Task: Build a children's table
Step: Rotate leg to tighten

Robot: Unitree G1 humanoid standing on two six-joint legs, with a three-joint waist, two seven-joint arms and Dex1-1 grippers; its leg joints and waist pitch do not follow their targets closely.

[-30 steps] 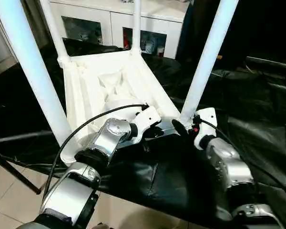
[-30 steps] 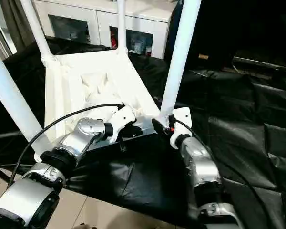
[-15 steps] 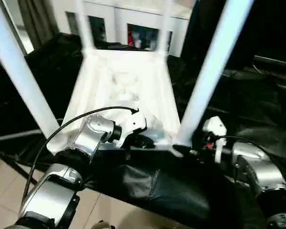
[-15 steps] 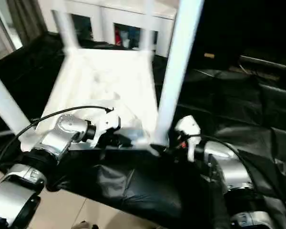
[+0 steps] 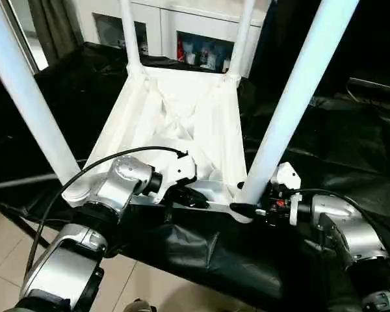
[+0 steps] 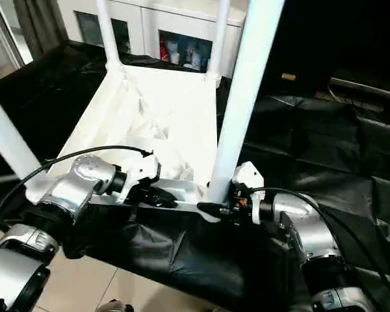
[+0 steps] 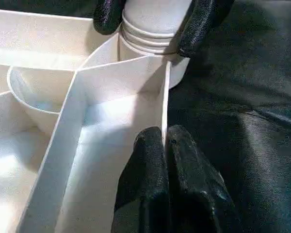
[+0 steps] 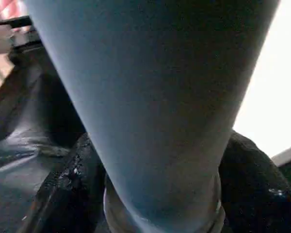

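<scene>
On the black-draped bench: children's table (image 5: pixel 182 123) lies upside down, ribbed underside up, all four legs standing in their corner sockets.
Progress: assembly looks nearly complete; no loose leg lying about. Judged left to do: seat the near right leg (image 5: pixel 292 97) fully, then turn the table onto its feet.
Near right leg: threaded collar shows just above the socket in the left wrist view, so it may not be quite home.
Left gripper (image 7: pixel 166 145): fingers pinched shut on the thin near rim wall of the top, steadying it.
Right gripper (image 6: pixel 222 207): fingers (image 7: pixel 199 24) set either side of the near right leg's base, around it at the socket; contact looks close, firmness of grip unclear.
Look of table: all white plastic, long tapered round legs, cross-ribbed underside, round corner sockets.
Behind: white glass-door cabinet (image 5: pixel 182 32).
</scene>
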